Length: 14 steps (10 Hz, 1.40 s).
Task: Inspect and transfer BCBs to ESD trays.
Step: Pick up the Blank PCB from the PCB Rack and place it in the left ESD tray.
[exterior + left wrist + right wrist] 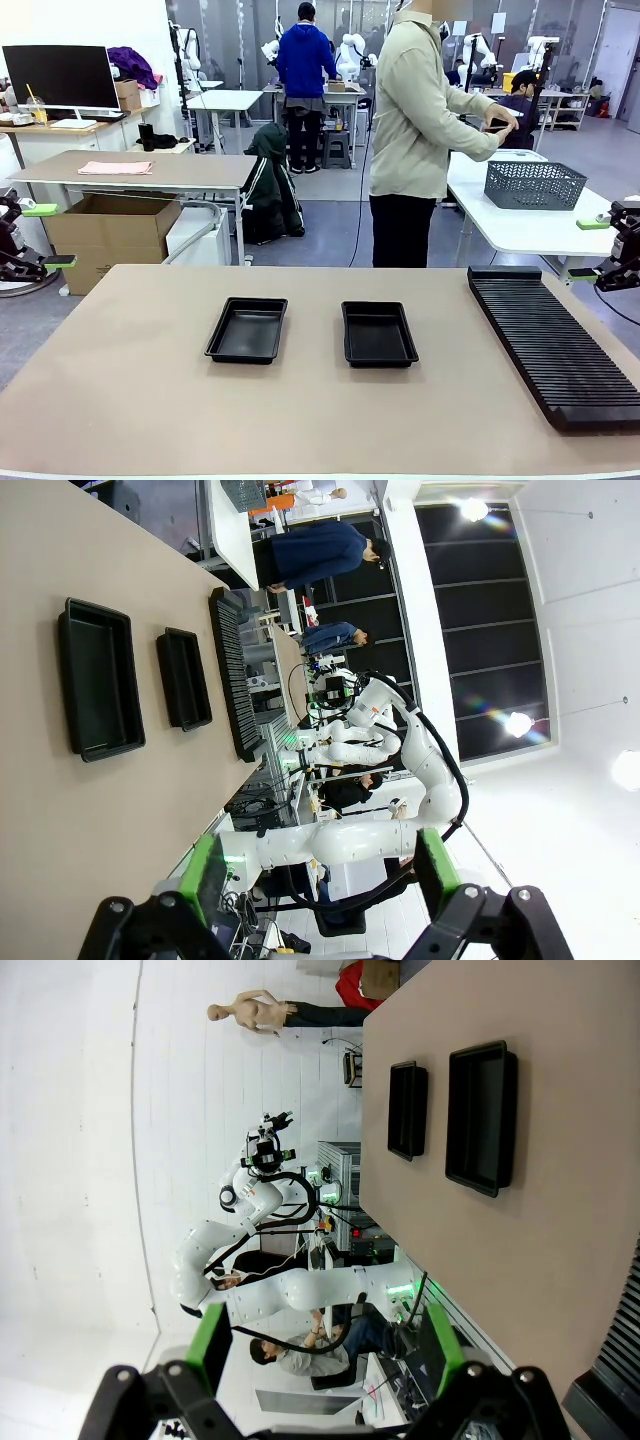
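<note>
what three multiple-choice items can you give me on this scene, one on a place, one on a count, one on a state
1. Where does the rack lie on the table?
A. at the robot's left
B. in the middle, at the far edge
C. at the robot's right

2. How many black trays lie on the table?
A. one
B. two
C. three

3. How do the left gripper and right gripper stand?
A. both open, holding nothing
B. both shut on boards
C. left shut, right open

Answers:
1 C, the rack runs along the right side, beyond both trays.
2 B, two trays lie side by side mid-table.
3 A, the jaws of each stand wide with nothing between them.
</note>
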Each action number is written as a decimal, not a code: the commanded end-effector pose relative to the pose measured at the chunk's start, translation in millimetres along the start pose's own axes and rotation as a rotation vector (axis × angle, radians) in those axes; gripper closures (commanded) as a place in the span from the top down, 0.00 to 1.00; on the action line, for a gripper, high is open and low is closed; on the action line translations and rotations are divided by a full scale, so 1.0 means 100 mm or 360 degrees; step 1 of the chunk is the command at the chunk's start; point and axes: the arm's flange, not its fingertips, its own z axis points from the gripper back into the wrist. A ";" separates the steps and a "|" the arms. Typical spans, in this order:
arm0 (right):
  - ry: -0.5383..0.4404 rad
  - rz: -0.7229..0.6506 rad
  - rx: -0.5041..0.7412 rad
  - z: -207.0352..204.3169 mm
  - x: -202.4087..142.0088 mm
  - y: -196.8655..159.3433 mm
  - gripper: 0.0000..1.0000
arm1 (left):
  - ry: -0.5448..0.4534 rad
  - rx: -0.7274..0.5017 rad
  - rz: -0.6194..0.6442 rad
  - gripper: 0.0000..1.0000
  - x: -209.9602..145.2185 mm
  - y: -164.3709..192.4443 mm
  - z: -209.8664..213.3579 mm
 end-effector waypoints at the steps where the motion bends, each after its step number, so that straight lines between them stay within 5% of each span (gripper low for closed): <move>1: 0.0000 0.0002 -0.0001 0.00 0.00 0.01 1.00 | -0.0001 0.0000 0.0000 1.00 0.00 0.00 0.00; 14: 0.0000 0.0002 -0.0001 0.00 0.00 0.01 1.00 | -0.0001 0.0000 0.0000 1.00 0.00 0.00 0.00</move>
